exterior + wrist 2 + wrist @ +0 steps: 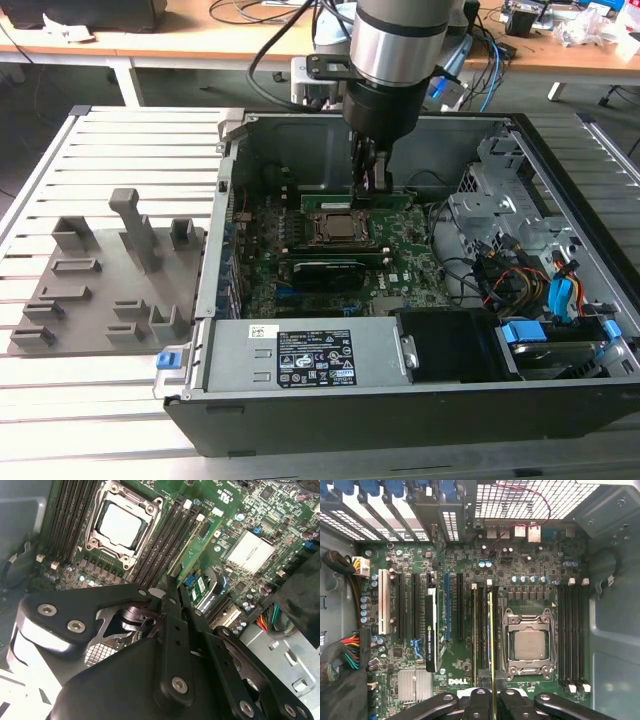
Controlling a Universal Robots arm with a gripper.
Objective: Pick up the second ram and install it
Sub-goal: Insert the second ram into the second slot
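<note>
My gripper [368, 186] reaches down into the open computer case [230, 300] and is shut on the second ram [340, 199], a thin green stick held on its long edge. The stick lies along the far side of the CPU socket [338, 228] in the exterior view. In the first wrist view the second ram [490, 630] shows edge-on, lined up with the memory slots beside the CPU socket [529, 647], and runs out from my gripper [490, 698]. In the second wrist view my gripper [173, 591] is clamped on its long edge. I cannot tell whether the stick is seated in a slot.
A black card [325, 270] stands on the motherboard on the near side of the socket. The power supply [310, 356] fills the case front, with cables and a drive cage [540, 270] on the exterior view's right. A grey fixture plate [100, 280] lies left of the case.
</note>
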